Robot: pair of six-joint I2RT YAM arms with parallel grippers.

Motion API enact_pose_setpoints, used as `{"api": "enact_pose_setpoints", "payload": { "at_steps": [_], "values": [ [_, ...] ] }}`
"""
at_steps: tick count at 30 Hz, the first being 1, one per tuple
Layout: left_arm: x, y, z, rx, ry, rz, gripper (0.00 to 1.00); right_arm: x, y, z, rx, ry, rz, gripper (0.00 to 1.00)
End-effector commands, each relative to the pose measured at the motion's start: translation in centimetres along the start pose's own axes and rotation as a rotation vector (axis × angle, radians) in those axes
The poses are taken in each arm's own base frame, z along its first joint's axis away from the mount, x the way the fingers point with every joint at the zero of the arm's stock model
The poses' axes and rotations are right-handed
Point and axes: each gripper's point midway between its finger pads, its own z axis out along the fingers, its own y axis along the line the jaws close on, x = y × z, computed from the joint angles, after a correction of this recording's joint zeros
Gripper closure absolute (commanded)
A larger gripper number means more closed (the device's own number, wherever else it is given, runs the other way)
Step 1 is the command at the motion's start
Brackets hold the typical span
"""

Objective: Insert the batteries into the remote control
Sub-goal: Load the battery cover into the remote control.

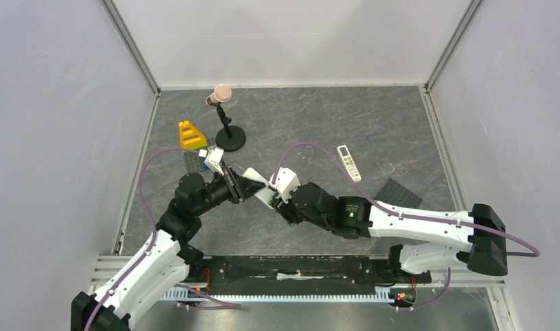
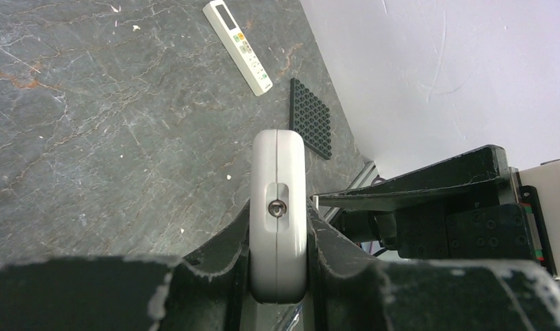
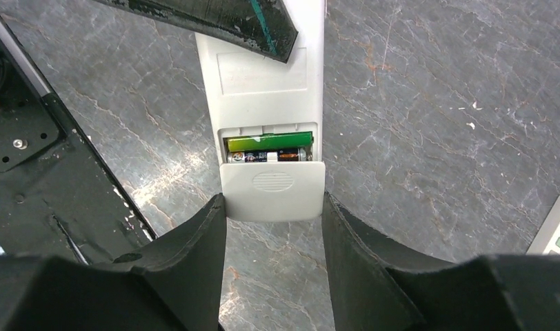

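The remote control [image 2: 278, 207] is held in the air between both arms, its plain white back [image 3: 263, 76] facing the right wrist view. My left gripper [image 2: 278, 241] is shut on its narrow end, a finger [image 2: 222, 248] on each flat face. At the other end the battery cover [image 3: 272, 189] sits partly slid over the compartment. In the gap lie two batteries, a green one [image 3: 269, 141] and a dark printed one [image 3: 267, 156] below it. My right gripper [image 3: 274, 207] presses its fingertips against both side edges of the cover. From above, the remote [image 1: 260, 183] is mostly hidden by the grippers.
A longer slim white remote [image 1: 349, 163] lies on the table to the right, with a black studded plate [image 1: 398, 194] near it. At the back left stand a yellow block [image 1: 192, 135], a small blue block [image 1: 212, 157] and a black stand with a pink ball [image 1: 225, 117].
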Motion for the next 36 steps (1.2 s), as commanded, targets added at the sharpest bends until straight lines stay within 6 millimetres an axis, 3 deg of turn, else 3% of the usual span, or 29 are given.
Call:
{"api": "enact_pose_setpoints", "payload": {
  "at_steps": [1,24,36],
  "values": [
    [-1.2,-2.2,-0.1,0.067,-0.021,0.026,0.98,-2.3,0.3,0.0,-0.006,-0.041,-0.010,0.93],
    [-1.1,-3.8,-0.4,0.132,0.009,0.093,0.98,-1.9,1.0,1.2,-0.024,0.003,-0.057,0.91],
    [-0.8,-4.1,-0.7,0.150,0.014,0.114,0.98,-2.2,2.3,1.1,-0.092,0.026,-0.060,0.90]
  ]
}}
